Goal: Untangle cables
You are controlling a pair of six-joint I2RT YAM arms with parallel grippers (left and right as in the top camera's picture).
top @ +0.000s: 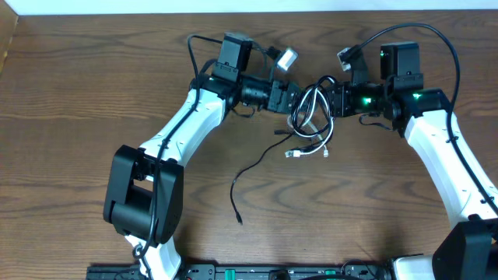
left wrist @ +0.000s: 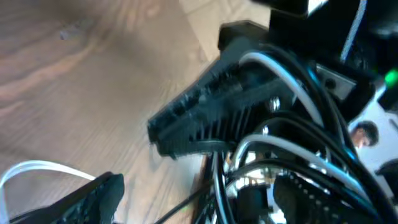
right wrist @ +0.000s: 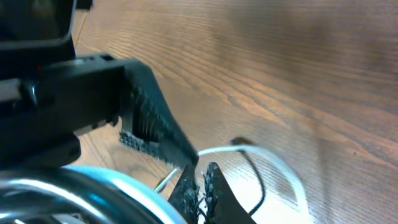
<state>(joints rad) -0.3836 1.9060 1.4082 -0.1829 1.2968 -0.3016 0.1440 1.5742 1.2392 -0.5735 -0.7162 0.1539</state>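
Right claw [right wrist: 200, 185] close up in its wrist view: ribbed black fingertips pressed tight together, fully closed, right against the white cord [right wrist: 277, 163]; whether a strand is pinched between them, can't tell; that cord is thin and glossy, arcing off toward the lower right over the worktop [right wrist: 298, 68], matte brown wood grain. Left claw [top: 295, 102] is spread wide, jaws well apart, its ridged black fingers at the left edge of the tangle. From overhead, the cables sit upper middle of the frame, looped together between both claws; two small pale plugs [top: 294, 155] lie just below the loops; the black cord [top: 250, 173], thin and dull, trails down-left to lower centre.
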